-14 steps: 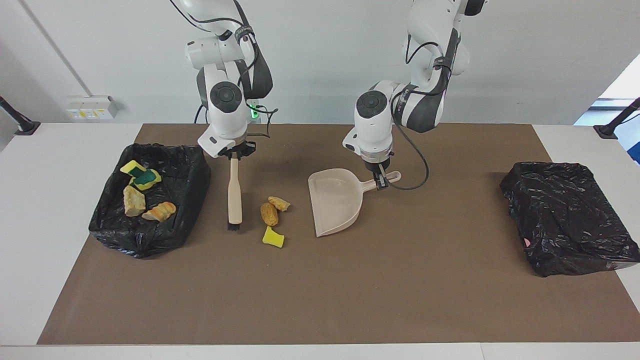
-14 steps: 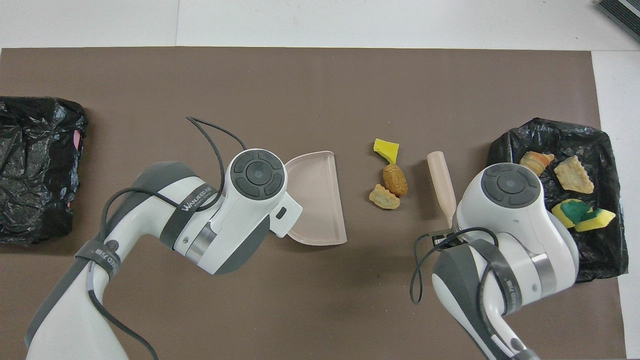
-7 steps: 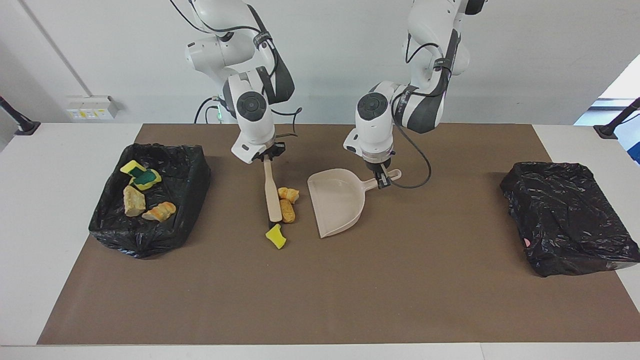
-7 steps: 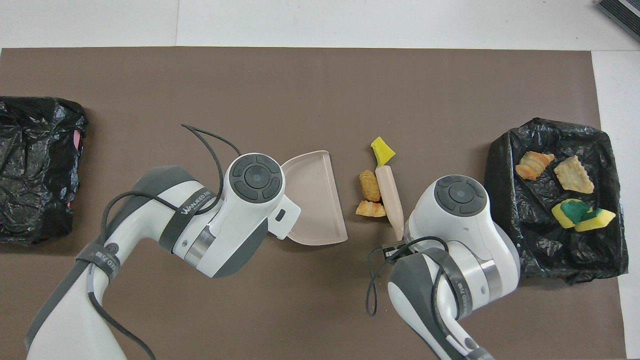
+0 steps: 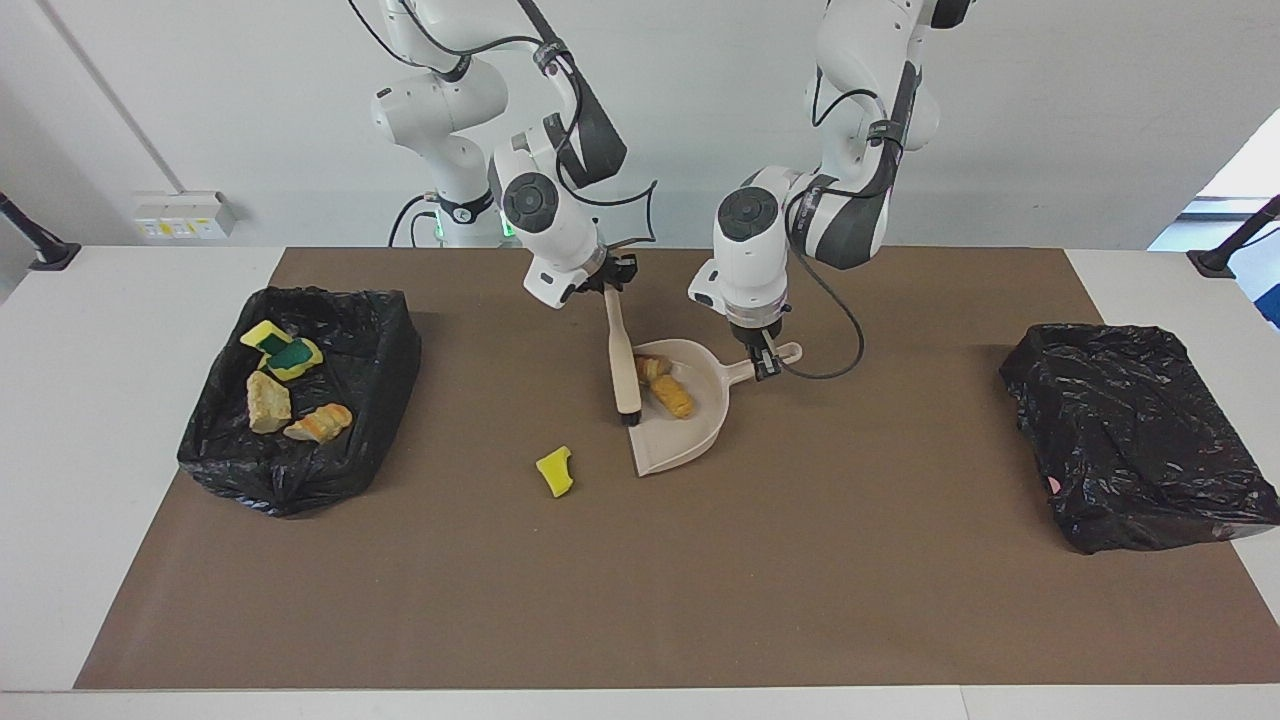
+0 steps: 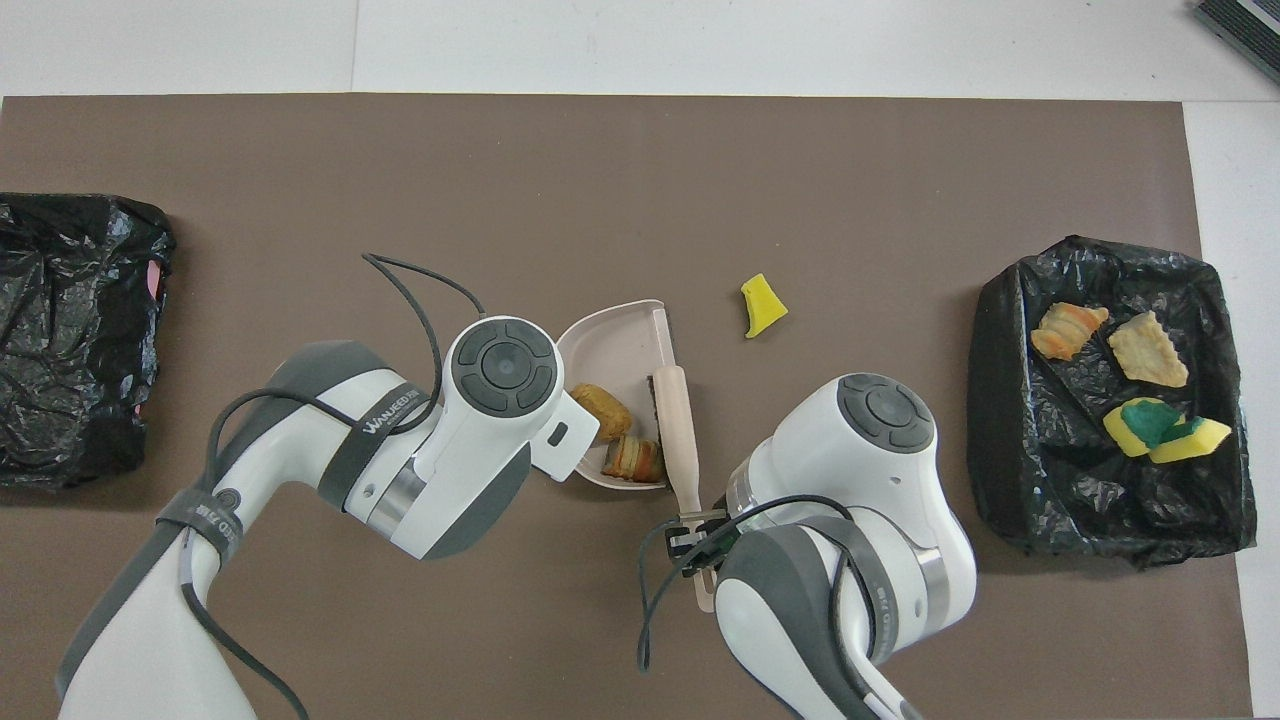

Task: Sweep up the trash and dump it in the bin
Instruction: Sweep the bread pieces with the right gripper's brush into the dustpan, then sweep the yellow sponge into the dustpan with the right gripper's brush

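The right gripper (image 5: 610,287), jaws clamped on the brush (image 5: 623,362), had two bread-like lumps (image 5: 668,388) inside the dustpan (image 5: 690,440); finishing well meant keeping the bristles low at the lip while fetching the yellow sponge piece (image 5: 555,471), lying alone on the worktop toward the right arm's end. The left gripper (image 5: 762,355), jaws shut on the dustpan's handle, pointed straight down, while the right forearm leaned inward.

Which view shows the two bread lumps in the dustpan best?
The facing view: both bread lumps lie unobstructed in the dustpan, beside the brush. The overhead view shows them too, but the left arm covers part of the pan.
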Action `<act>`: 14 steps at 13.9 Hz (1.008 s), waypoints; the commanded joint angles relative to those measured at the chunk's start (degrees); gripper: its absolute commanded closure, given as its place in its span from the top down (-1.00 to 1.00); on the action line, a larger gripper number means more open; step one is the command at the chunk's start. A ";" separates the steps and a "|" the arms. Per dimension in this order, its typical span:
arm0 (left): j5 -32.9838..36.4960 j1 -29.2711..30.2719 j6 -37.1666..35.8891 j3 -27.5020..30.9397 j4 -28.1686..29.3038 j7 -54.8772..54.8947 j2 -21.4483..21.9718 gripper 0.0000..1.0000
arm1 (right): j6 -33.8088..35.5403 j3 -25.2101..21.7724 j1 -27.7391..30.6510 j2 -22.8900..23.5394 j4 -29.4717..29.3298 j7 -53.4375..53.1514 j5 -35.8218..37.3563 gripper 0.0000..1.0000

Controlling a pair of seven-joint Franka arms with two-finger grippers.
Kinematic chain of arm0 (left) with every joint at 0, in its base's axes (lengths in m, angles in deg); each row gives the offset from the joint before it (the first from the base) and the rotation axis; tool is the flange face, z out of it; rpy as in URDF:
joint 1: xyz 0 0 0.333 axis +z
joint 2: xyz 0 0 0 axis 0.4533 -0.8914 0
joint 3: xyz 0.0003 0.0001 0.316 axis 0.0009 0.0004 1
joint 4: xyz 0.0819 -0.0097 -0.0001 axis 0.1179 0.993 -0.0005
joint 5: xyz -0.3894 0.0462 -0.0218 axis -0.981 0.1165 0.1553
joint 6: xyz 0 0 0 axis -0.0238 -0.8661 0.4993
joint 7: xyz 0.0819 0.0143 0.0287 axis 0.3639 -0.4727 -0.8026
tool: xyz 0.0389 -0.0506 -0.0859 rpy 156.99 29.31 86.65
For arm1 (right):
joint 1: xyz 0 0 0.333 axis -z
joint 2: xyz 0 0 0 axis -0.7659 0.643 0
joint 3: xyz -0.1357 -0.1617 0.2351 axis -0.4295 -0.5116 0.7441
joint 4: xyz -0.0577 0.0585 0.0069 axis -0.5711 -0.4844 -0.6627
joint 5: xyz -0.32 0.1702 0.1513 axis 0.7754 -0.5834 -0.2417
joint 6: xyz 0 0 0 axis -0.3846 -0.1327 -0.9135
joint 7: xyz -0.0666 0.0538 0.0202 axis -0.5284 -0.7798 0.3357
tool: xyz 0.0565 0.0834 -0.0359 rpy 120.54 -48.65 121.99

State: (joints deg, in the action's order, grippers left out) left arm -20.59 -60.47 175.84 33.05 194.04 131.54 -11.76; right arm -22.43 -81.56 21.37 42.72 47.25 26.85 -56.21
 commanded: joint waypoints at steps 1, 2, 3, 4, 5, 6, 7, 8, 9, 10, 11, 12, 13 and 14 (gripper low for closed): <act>-2.60 0.73 4.91 0.23 2.30 1.35 1.27 -1.00 | 5.23 -1.02 1.11 -2.37 -4.09 -2.44 -0.20 -1.00; -3.06 0.91 5.01 0.23 2.04 1.35 1.27 -1.00 | 6.39 -1.46 2.15 -3.34 -4.89 -3.85 3.99 -1.00; -3.15 1.60 4.84 0.23 1.69 1.35 1.01 -1.00 | 6.57 -1.38 3.99 -3.70 -6.12 -4.21 10.47 -1.00; -3.15 2.31 4.40 0.23 0.99 1.35 0.92 -1.00 | 5.79 -1.38 5.05 -3.18 -6.65 -3.52 15.50 -1.00; -3.15 2.66 3.00 0.23 -0.15 1.69 0.92 -1.00 | 5.09 -1.29 6.72 -2.48 -7.53 -2.20 19.98 -1.00; -3.15 3.97 -0.06 0.23 -2.08 3.52 0.31 -1.00 | 5.51 -1.29 9.08 -1.08 -9.36 1.72 24.38 -1.00; -3.15 4.59 -3.74 0.23 -5.40 5.28 -1.27 -1.00 | 6.74 -1.29 10.67 0.15 -11.47 5.77 28.17 -1.00; -3.15 4.77 -7.87 0.23 -8.65 5.74 -2.59 -1.00 | 7.53 -1.38 11.21 1.21 -12.62 8.85 31.77 -1.00; -3.06 5.47 -10.87 0.23 -11.21 5.74 -3.64 -1.00 | 7.45 -1.38 11.48 2.44 -13.33 10.62 35.72 -1.00; -3.06 5.48 -11.94 0.32 -11.58 5.48 -3.92 -1.00 | 6.93 -1.38 12.35 3.76 -13.51 12.56 39.42 -1.00; -3.06 5.04 -12.30 0.41 -11.07 5.22 -3.57 -1.00 | 6.14 -1.29 13.49 4.90 -13.60 14.14 40.50 -1.00; -2.97 4.95 -12.48 0.50 -10.71 5.13 -3.48 -1.00 | 5.35 -1.29 13.85 6.57 -14.30 14.50 41.12 -1.00; -2.97 4.95 -12.65 0.50 -10.62 4.78 -3.39 -1.00 | 5.17 -1.29 14.03 7.28 -14.74 14.77 41.12 -1.00; -2.97 4.78 -12.48 0.50 -9.75 3.56 -3.04 -1.00 | 3.86 -1.29 13.77 9.03 -14.83 14.69 40.60 -1.00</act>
State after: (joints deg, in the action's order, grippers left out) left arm -22.75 -55.27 164.59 33.33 184.80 135.88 -14.57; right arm -17.54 -83.52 34.63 48.74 34.58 40.08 -16.43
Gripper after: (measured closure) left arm 0.674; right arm 0.736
